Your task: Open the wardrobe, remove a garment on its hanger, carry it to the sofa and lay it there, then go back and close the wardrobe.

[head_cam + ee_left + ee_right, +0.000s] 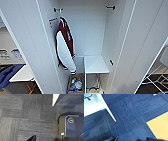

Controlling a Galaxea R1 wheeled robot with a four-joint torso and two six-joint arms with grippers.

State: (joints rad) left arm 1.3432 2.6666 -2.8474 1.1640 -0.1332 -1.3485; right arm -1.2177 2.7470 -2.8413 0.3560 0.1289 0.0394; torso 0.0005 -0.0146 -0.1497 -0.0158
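The wardrobe [87,37] stands open right in front of me, its left door [27,45] and right door [140,45] swung wide. Inside, against the left wall, hangs a dark red and white garment [65,47]. Two dark rail brackets [58,10] sit high on the side walls. A dark tip of my left gripper [32,138] hangs over grey carpet in the left wrist view. My right gripper [114,139] shows as a dark edge over blue carpet in the right wrist view.
A white shelf [96,65] crosses the wardrobe's lower right, with a bin of small items [75,85] below. Something blue [6,73] lies behind the left door. A white panel edge [107,109] and an orange floor tile [159,125] show near the right gripper.
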